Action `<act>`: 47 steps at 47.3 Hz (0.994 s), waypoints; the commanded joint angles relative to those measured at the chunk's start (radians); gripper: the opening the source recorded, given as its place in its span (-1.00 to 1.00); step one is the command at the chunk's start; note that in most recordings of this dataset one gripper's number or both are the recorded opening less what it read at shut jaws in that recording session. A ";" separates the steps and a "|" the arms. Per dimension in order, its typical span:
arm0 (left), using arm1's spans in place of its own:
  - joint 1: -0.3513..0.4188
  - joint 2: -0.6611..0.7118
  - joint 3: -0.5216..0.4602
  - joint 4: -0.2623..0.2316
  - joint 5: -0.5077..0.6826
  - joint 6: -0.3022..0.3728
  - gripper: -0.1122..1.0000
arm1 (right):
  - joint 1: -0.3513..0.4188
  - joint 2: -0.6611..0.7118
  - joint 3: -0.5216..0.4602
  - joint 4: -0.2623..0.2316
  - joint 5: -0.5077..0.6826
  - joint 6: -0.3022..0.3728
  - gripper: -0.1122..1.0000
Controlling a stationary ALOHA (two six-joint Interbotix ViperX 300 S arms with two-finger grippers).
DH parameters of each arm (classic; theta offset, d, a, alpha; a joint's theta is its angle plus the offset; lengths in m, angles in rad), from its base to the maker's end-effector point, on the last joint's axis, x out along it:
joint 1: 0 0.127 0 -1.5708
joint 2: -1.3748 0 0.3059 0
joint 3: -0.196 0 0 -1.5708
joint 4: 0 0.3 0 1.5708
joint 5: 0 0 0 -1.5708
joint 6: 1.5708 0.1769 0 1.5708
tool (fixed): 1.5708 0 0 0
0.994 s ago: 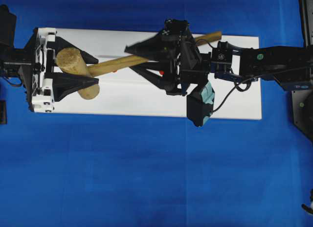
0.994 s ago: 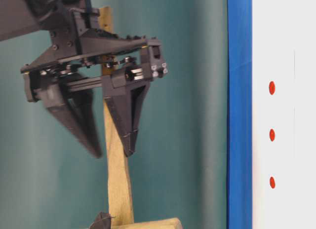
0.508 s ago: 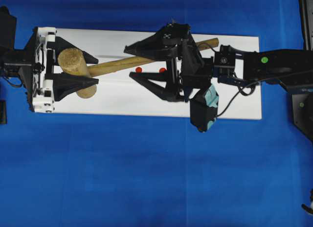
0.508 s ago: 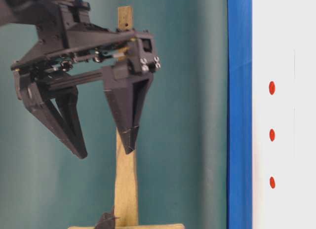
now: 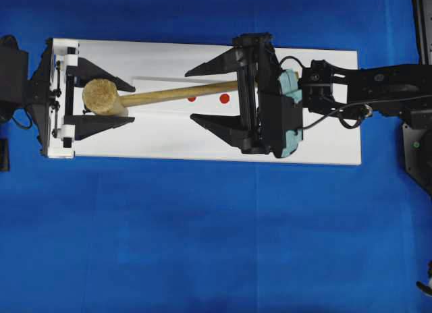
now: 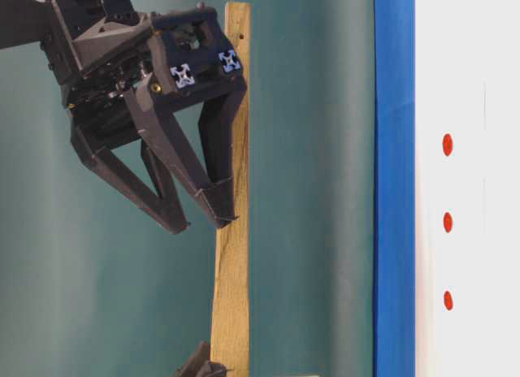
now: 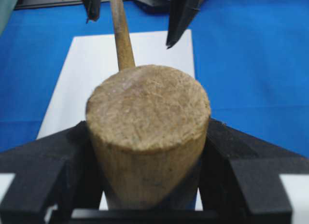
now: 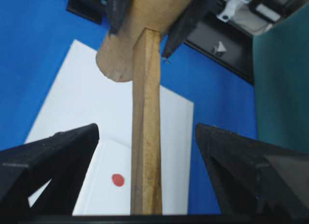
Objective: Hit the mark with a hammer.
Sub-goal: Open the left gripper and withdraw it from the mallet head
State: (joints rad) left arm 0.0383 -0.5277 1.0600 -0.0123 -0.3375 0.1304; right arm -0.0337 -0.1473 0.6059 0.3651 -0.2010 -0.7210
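Gripping: left gripper (image 5: pixel 91 98) clamped on hammer (image 5: pixel 108 97) head, at 9 o'clock of board (image 5: pixel 324 141)
Right gripper (image 5: pixel 210 94): wide open, straddling handle, no contact seen
Hammer: handle runs toward 3 o'clock over red marks (image 5: pixel 225 98)

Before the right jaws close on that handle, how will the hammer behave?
Probably head-heavy: the hammer's thick head dwarfs its slim handle, so it may droop. The squared wood handle looks stiff and unlikely to roll in a grip.
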 commanded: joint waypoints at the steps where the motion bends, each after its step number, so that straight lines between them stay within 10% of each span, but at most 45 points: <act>1: -0.003 -0.011 -0.017 0.002 -0.006 0.003 -0.01 | -0.003 -0.023 -0.029 0.003 0.008 0.009 0.92; 33: -0.026 -0.026 -0.026 0.002 -0.006 -0.002 -0.01 | -0.035 0.052 -0.040 0.112 0.054 0.002 0.79; 47: -0.026 -0.026 -0.025 0.002 -0.008 0.002 -0.01 | -0.035 0.052 -0.040 0.112 0.071 -0.002 -0.66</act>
State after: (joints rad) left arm 0.0153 -0.5400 1.0584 -0.0123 -0.3375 0.1304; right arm -0.0660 -0.0844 0.5937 0.4740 -0.1273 -0.7210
